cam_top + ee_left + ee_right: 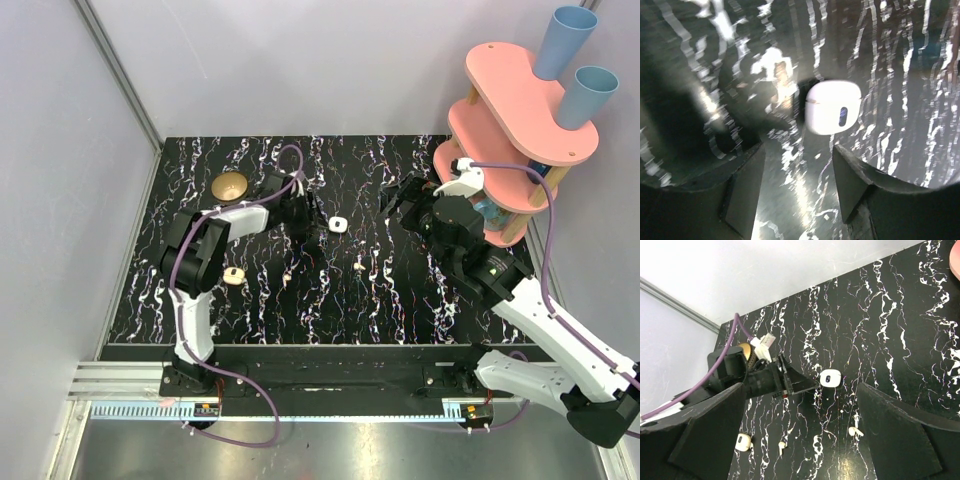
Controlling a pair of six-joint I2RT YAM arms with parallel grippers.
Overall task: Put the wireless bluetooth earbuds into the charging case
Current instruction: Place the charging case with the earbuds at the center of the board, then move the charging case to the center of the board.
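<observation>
The charging case [833, 107] is being faced by the open-jawed left end effector [799, 150], lying on the desk [900, 75] just beyond its fingertips [847, 170]; the right end effector [801, 386] is being held open too.

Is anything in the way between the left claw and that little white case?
Nothing visible. The left gripper, jaws open, points at the charging case just ahead, and only bare black marbled tabletop lies between them.
</observation>
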